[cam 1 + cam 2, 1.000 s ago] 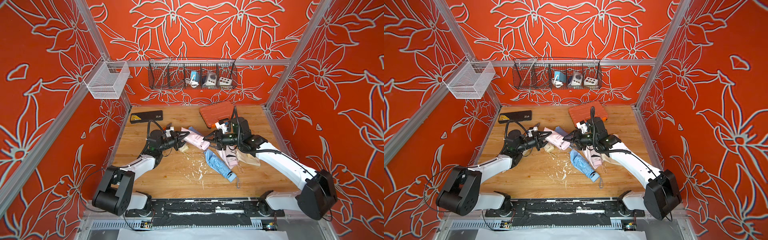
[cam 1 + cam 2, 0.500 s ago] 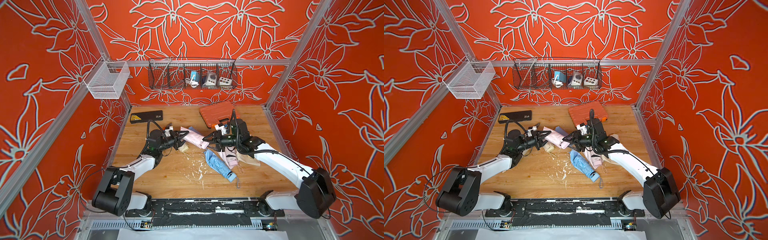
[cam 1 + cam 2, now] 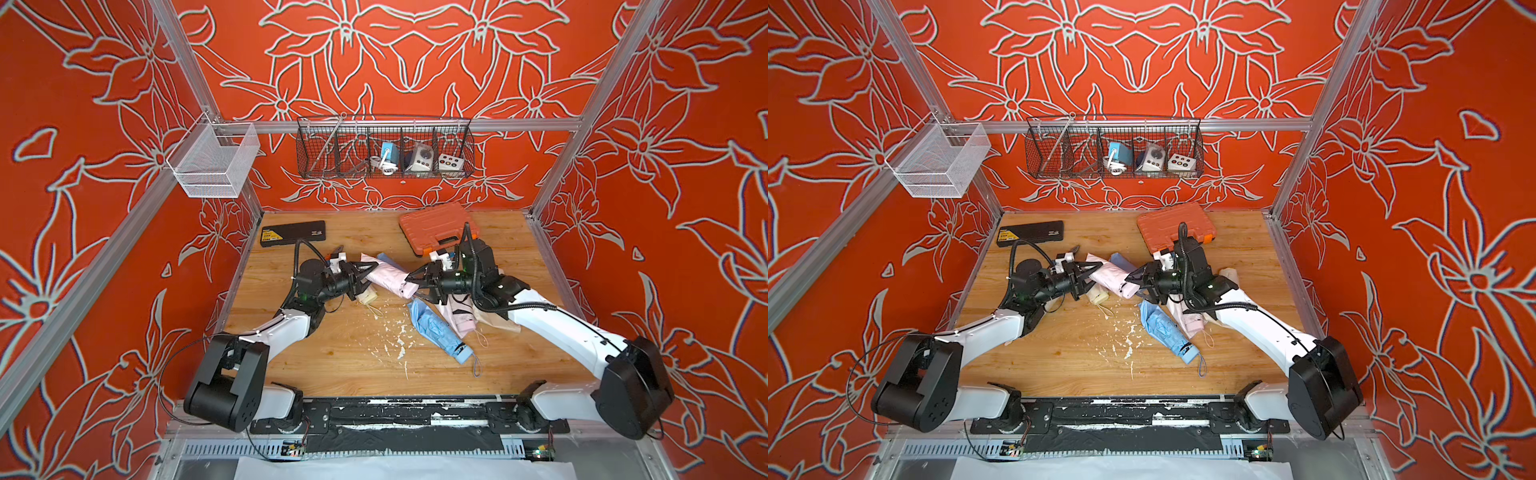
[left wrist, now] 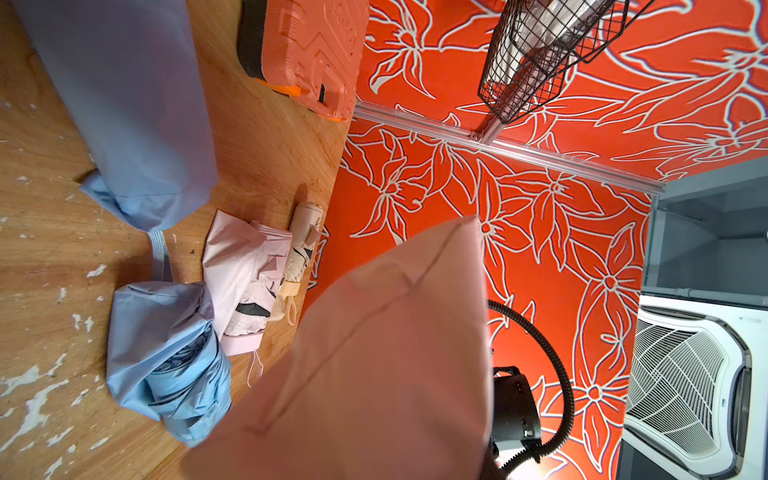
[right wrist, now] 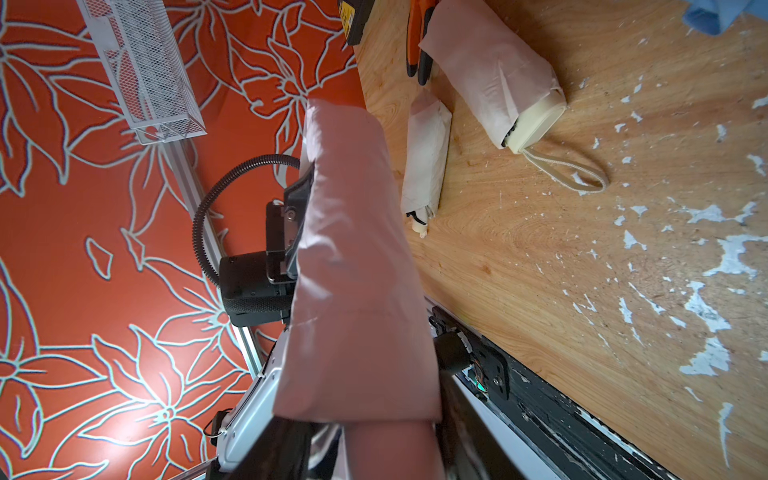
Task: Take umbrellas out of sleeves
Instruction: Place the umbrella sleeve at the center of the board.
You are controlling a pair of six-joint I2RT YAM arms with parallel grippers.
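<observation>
A pale pink umbrella in its pink sleeve (image 3: 388,277) hangs level above the table between my two grippers. My left gripper (image 3: 370,277) is shut on the sleeve's closed end; in the left wrist view the sleeve (image 4: 374,353) hides the jaws. My right gripper (image 3: 413,286) is part open around the umbrella's end (image 5: 386,449), which sticks out past the sleeve's hem (image 5: 357,399). Below them lie a light blue umbrella half out of its sleeve (image 3: 436,332), a bare pink umbrella (image 3: 459,318) and a cream umbrella (image 3: 368,296) with its wrist cord.
A limp light blue sleeve (image 3: 388,259) lies behind the held one, and orange-handled pliers (image 3: 338,253) lie by my left gripper. An orange case (image 3: 436,226) and a black box (image 3: 293,232) sit at the back. Two wire baskets (image 3: 384,149) hang on the walls.
My right gripper has barely moved at the pink umbrella's end. The left arm and the sleeve's far end have stayed put.
</observation>
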